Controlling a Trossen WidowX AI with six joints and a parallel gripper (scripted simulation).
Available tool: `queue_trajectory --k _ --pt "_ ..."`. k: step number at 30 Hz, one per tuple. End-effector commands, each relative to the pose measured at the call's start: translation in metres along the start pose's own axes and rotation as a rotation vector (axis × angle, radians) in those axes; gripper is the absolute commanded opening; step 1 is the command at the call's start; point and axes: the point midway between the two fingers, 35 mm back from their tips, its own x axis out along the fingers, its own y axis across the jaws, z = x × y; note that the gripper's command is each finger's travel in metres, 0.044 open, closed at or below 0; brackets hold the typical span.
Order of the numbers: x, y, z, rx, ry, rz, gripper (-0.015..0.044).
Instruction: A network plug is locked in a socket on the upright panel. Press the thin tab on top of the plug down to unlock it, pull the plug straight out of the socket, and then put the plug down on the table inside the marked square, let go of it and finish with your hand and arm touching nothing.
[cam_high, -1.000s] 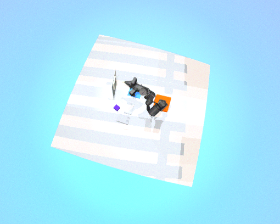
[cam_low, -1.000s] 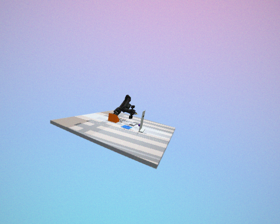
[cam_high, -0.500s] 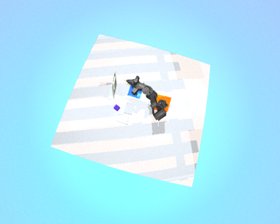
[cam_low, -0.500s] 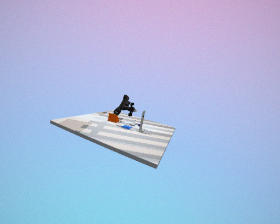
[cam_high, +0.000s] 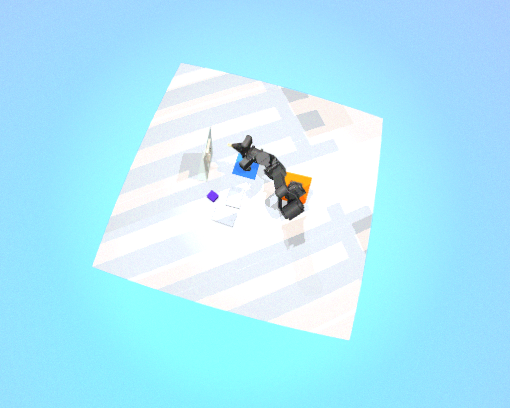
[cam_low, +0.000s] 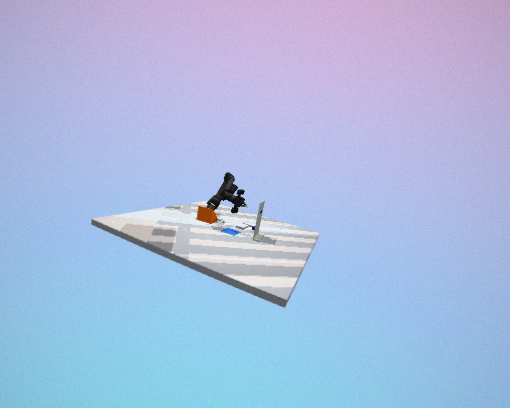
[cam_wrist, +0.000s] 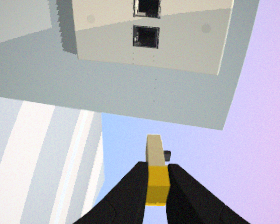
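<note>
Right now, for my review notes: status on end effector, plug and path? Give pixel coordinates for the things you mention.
End effector (cam_high: 231, 145) (cam_low: 245, 205) (cam_wrist: 156, 171) shut on plug (cam_high: 230, 145) (cam_low: 246, 206) (cam_wrist: 155, 150). Plug out of panel (cam_high: 208, 155) (cam_low: 259, 220) (cam_wrist: 150, 87), held aloft. Nothing seen touching plug besides end effector; marked square unconfirmed.

Black six-joint arm with dark, tapering gripper fingers
The arm (cam_high: 272, 167) (cam_low: 220, 195) is black to charcoal grey all over, built from chunky, angular segments with thicker, rounded housings at the joints. Near its foot in the top view sits a broad, barrel-like dark housing (cam_high: 292, 209). Toward the hand, a blocky dark piece juts out on either side of the wrist, giving that end a forked outline. The gripper (cam_high: 232, 146) (cam_low: 244, 205) (cam_wrist: 156, 171) has two matt black fingers, wide at the root and narrowing to blunt tips, with smooth, plain faces. Markings, screws and cables are too small to tell.
</note>
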Motion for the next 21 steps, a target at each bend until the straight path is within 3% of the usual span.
queue_trajectory --k 1,21 --pt "0.003 0.010 -0.007 -0.009 0.020 0.062 0.0000" --pt "-0.001 0.065 -0.032 -0.002 0.091 0.394 0.0000"
